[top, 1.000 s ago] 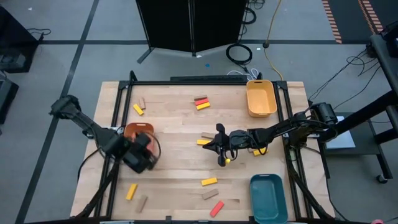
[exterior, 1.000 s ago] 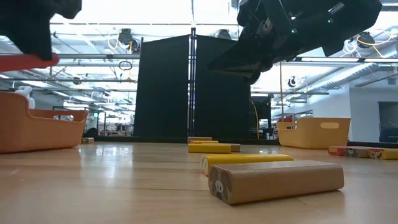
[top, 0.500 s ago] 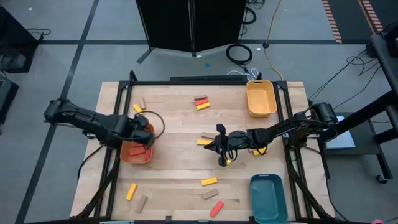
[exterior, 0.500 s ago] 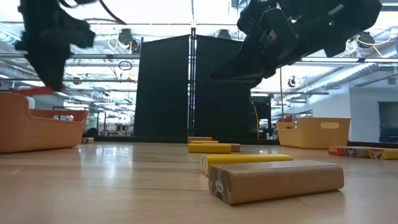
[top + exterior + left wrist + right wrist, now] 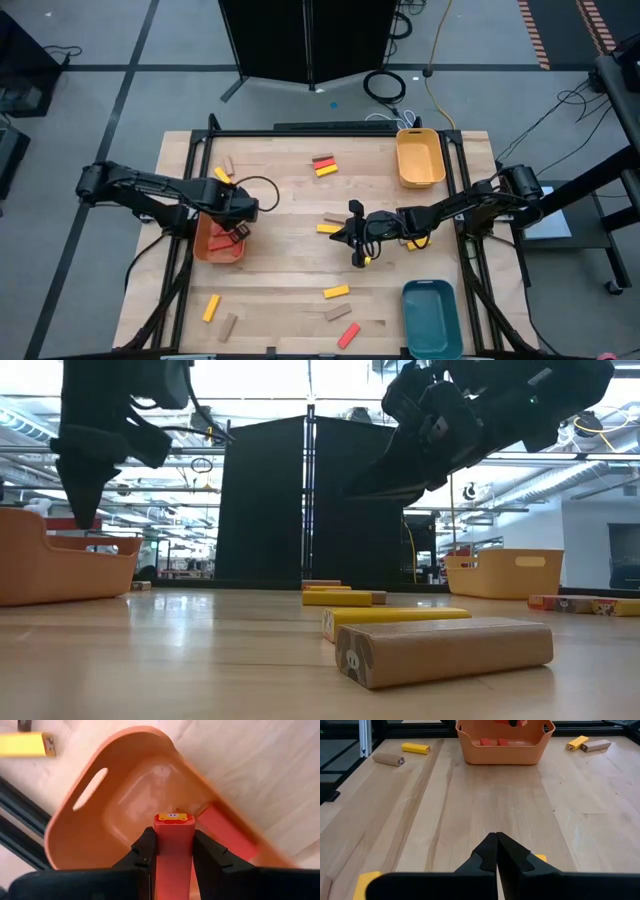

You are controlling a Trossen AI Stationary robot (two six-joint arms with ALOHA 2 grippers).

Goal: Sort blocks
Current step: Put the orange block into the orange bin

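Note:
My left gripper [image 5: 173, 839] [image 5: 233, 222] hangs over the orange tray [image 5: 207, 243] [image 5: 100, 805] at the table's left, shut on a red block [image 5: 173, 855]. Another red block [image 5: 226, 831] lies flat inside the tray. My right gripper [image 5: 356, 243] [image 5: 496, 851] is shut and holds nothing, above the table's middle, beside a yellow block [image 5: 327, 228]. Loose blocks lie flat on the wood: yellow [image 5: 336, 292], tan [image 5: 335, 312], red [image 5: 348, 335], yellow [image 5: 211, 307], and a row of tan, red and yellow. My left gripper pinches the red block between its two fingers, one on each long side [image 5: 161, 842]. The fingers lie along the block and point down at the tray from above. The block's free end [image 5: 173, 817], with a small picture on it, sticks out beyond the fingertips, clear above the tray floor.
A yellow tray [image 5: 420, 158] sits at the far right corner and a teal tray [image 5: 432, 318] at the near right corner. More blocks lie by the far left, yellow [image 5: 222, 175] and tan [image 5: 228, 165]. Black frame rails edge the table.
My left gripper, still holding the red block, has swung from the tray's near side toward the far edge until it is over the orange tray, tipped to point down, and come lower. My right arm has kept still.

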